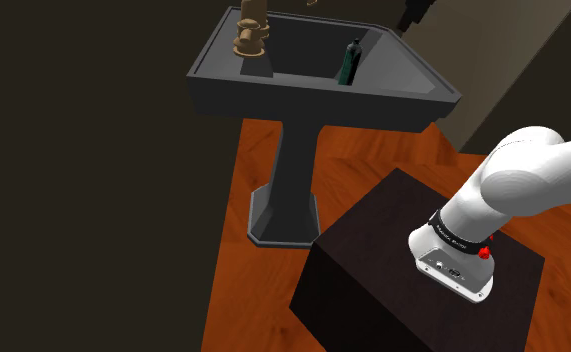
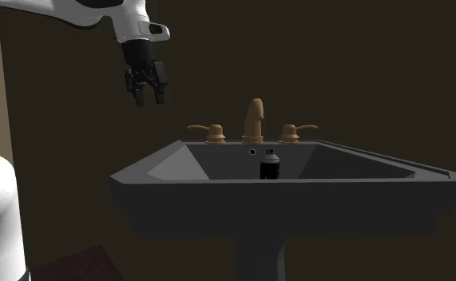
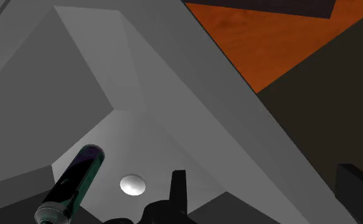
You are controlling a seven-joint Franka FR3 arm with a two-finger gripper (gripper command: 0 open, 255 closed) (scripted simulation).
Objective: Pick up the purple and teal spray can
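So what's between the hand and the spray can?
Nothing solid. In the second exterior view, only air and the bare inner wall of the dark grey pedestal sink separate the black hand from the dark purple-and-teal spray can.

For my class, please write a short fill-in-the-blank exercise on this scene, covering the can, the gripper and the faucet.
1. The spray can stands upright inside the dark grey ____.
2. The gripper hangs in the air, touching nothing, with its fingers ____.
3. The brown faucet has ____ handles, one on each side.
Missing words: sink; open; two.
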